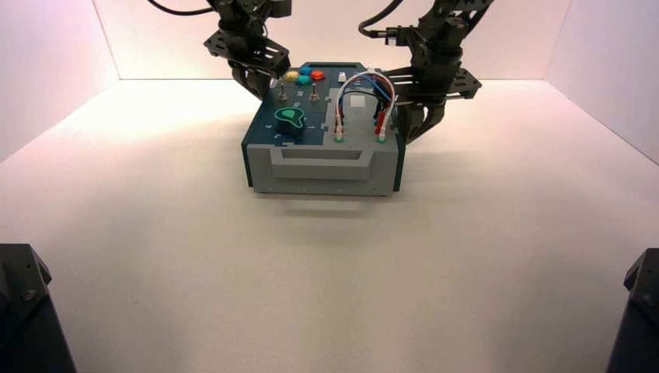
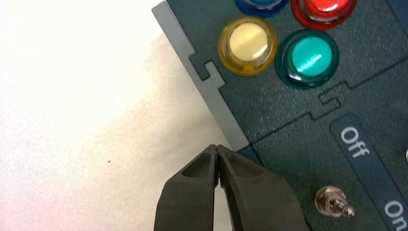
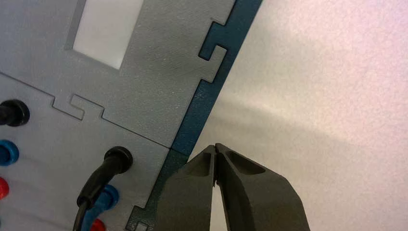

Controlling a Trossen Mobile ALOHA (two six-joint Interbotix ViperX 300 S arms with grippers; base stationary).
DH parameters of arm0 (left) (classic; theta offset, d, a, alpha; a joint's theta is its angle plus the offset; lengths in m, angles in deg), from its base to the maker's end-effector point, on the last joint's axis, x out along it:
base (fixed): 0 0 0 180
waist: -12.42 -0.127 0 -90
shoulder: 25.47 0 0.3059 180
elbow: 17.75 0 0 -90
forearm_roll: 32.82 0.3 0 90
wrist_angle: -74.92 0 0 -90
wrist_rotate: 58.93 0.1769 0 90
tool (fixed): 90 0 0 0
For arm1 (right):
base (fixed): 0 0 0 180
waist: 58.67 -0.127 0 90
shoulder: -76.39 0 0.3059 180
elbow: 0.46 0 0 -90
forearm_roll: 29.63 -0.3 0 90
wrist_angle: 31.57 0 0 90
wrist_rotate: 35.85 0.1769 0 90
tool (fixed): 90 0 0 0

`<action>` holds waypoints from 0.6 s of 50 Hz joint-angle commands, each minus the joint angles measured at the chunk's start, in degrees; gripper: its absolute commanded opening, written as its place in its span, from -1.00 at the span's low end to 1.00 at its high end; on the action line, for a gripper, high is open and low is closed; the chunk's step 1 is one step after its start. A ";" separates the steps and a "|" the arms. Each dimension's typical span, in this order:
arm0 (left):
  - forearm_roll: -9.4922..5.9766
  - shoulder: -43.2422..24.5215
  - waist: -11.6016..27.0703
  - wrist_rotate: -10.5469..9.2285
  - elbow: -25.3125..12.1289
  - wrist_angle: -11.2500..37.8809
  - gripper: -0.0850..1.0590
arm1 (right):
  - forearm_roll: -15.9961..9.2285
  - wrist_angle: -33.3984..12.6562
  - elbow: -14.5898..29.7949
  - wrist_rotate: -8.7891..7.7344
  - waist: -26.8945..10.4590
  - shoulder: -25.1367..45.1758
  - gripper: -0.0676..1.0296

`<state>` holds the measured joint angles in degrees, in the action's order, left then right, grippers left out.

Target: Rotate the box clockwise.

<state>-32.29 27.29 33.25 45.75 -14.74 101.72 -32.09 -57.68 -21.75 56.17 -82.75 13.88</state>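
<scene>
The box stands end-on in the middle of the table, its grey handle end toward me. Its top has a dark teal half with coloured round buttons, toggle switches and a green knob, and a grey half with looped wires. My left gripper is shut and empty at the box's far left edge; the left wrist view shows it beside the yellow button and a toggle switch. My right gripper is shut and empty against the box's right side, at the teal edge in the right wrist view.
White walls enclose the table on the left, back and right. Two dark arm bases stand at the near corners. Lettering "Off" shows by the toggle switch.
</scene>
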 commanded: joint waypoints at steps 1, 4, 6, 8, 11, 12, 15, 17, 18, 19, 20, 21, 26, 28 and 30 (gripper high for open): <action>-0.18 4.92 -0.35 0.62 1.85 -1.85 -0.91 | 0.97 1.41 0.18 -0.62 3.34 -3.52 -0.92; -0.18 7.03 -1.76 0.62 2.90 -2.46 -0.91 | 1.05 1.67 0.26 -0.88 5.62 -4.75 -0.92; -0.18 8.79 -2.72 0.62 3.52 -2.55 -0.91 | 1.05 1.67 0.18 -1.14 6.33 -5.98 -0.92; -0.18 10.55 -3.43 0.53 4.39 -2.72 -0.91 | 1.23 1.93 0.09 -1.23 6.42 -7.21 -0.92; -0.26 12.48 -3.87 0.44 5.36 -2.99 -0.91 | 1.23 2.55 -0.35 -1.14 6.33 -9.32 -0.92; -0.26 13.10 -3.96 0.44 5.71 -3.08 -0.91 | 1.23 2.81 -0.53 -1.14 6.15 -9.84 -0.92; -0.44 16.35 -4.04 0.09 7.82 -4.04 -0.91 | 1.05 4.39 -1.23 -1.14 5.36 -12.66 -0.92; -0.62 17.75 -3.96 -0.09 8.70 -4.48 -0.91 | 0.97 4.83 -1.49 -1.05 5.10 -13.62 -0.92; -0.79 19.07 -3.78 -0.35 9.76 -4.92 -0.91 | 0.88 5.01 -1.76 -1.05 4.75 -14.68 -0.92; -0.88 19.95 -3.78 -0.44 10.37 -5.19 -0.91 | 0.79 5.01 -1.67 -1.05 4.48 -14.94 -0.92; -0.88 20.30 -3.78 -0.53 10.55 -5.27 -0.91 | 0.79 5.01 -1.58 -1.05 4.22 -15.21 -0.92; -0.88 20.74 -3.78 -0.53 10.99 -5.54 -0.91 | 0.79 5.10 -1.49 -1.05 4.04 -15.47 -0.92; -1.05 22.50 -3.78 -0.70 13.18 -5.62 -0.91 | 0.44 5.27 -1.14 -0.97 3.25 -15.29 -0.92; -1.05 22.85 -3.60 -0.70 13.80 -5.54 -0.91 | 0.18 5.27 -1.05 -0.88 3.16 -15.03 -0.92; -1.05 23.03 -3.52 -0.70 14.15 -5.54 -0.91 | 0.18 5.36 -1.05 -0.97 3.08 -14.77 -0.92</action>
<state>-33.25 47.95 29.47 45.14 -0.68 96.63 -31.56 -52.84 -23.86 55.20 -79.41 0.17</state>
